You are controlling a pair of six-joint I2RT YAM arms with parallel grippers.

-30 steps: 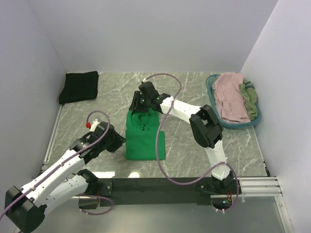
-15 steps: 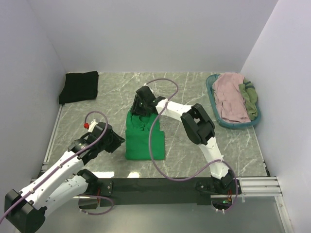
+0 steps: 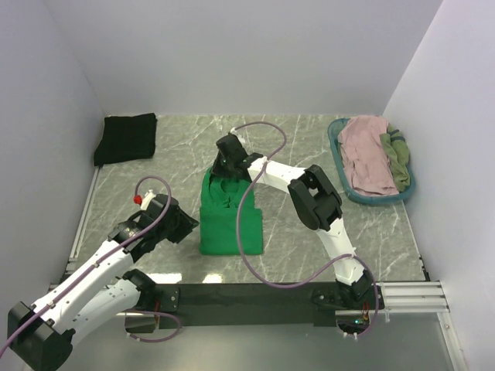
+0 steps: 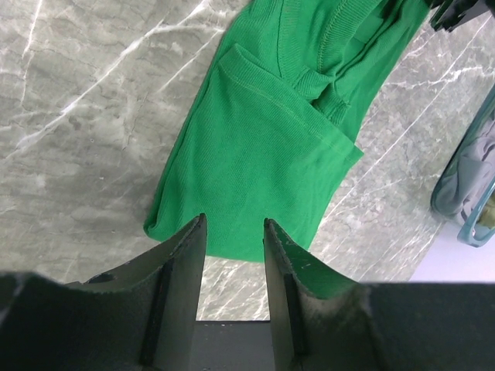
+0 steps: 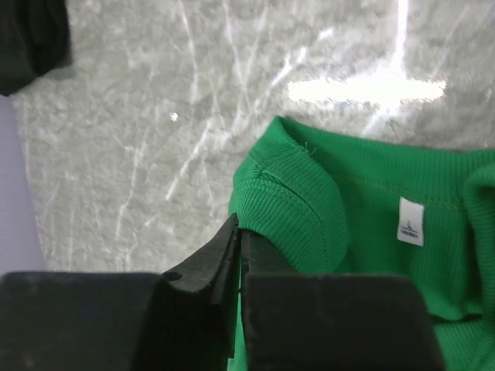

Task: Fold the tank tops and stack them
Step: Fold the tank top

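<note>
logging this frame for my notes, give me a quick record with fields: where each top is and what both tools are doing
green tank top: partly folded, centre of scene
black tank top: folded, far left corner
pink top: heaped in teal basket, far right
olive top: in same basket, beside the pink one
right tool: shut on green tank top, at a far strap edge
left tool: open, holding nothing, by the green top's left edge
</note>
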